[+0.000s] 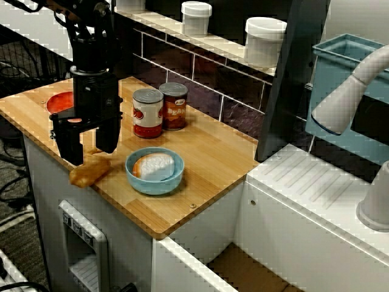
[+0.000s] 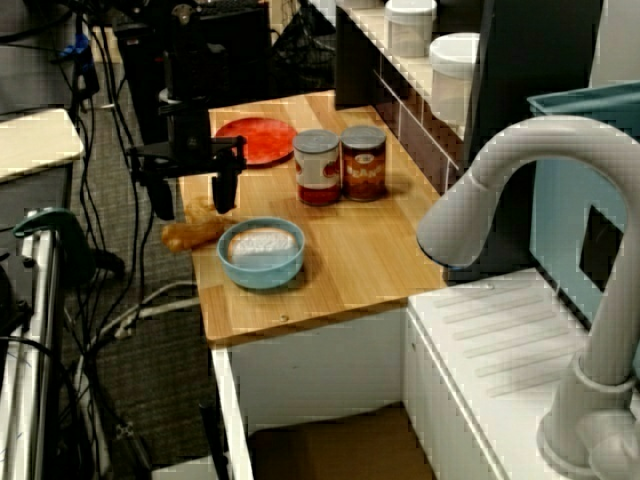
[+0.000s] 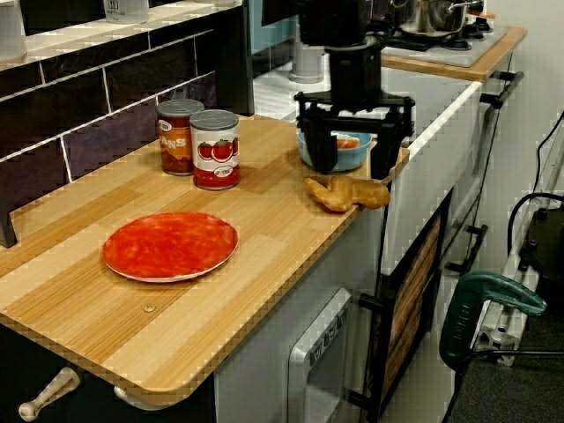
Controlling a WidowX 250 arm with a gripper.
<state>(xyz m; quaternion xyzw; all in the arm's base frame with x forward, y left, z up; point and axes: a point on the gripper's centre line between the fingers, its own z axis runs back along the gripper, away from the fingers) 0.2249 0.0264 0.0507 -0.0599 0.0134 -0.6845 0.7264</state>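
Hovering just above the golden pastry (image 1: 90, 171) at the tabletop's (image 1: 213, 152) front edge, our jaws stand wide apart, gripping nothing. Just beside it we see the blue bowl (image 1: 152, 186) with something pale inside; behind that, two red cans (image 1: 148, 113) side by side; farther back, the red plate (image 1: 58, 102).

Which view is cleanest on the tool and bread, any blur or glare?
View from the left: sharp, evenly lit, tool and bread clear. View from the right: near faucet blurred, tool dark against clutter. View from the front: edges jagged, tool detail lost in black.
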